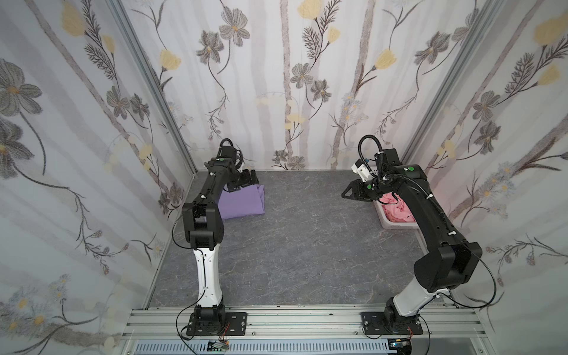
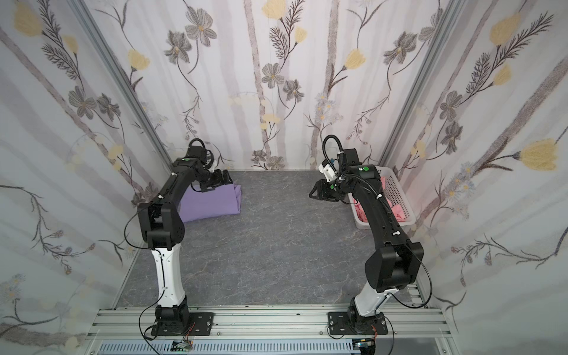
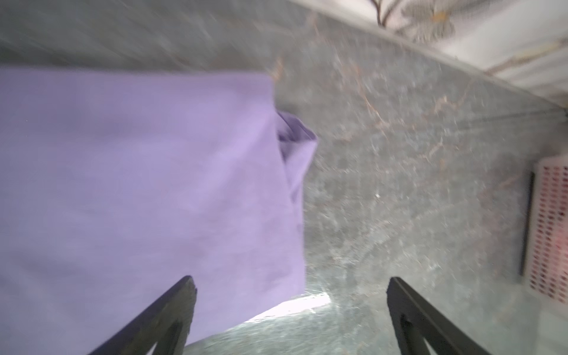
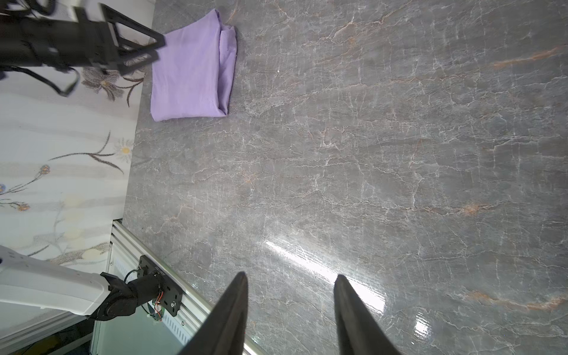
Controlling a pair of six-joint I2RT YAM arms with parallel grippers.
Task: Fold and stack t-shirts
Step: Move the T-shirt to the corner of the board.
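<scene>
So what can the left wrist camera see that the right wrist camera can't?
Only the left wrist view: the white basket at the picture's edge. Only the right wrist view: the right gripper, open and empty, and the left arm's base. Both: the folded purple t-shirt lying on the gray table, and the left gripper, open.

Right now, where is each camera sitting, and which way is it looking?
Top views: high above the front, looking down at the table; left arm and right arm show whole.
Left wrist: on the left arm, looking past the open left claw at the purple shirt and basket.
Right wrist: on the right arm, looking past the right claw across the table; the left arm shows too.
Shared: both wrist views see the purple shirt.
</scene>
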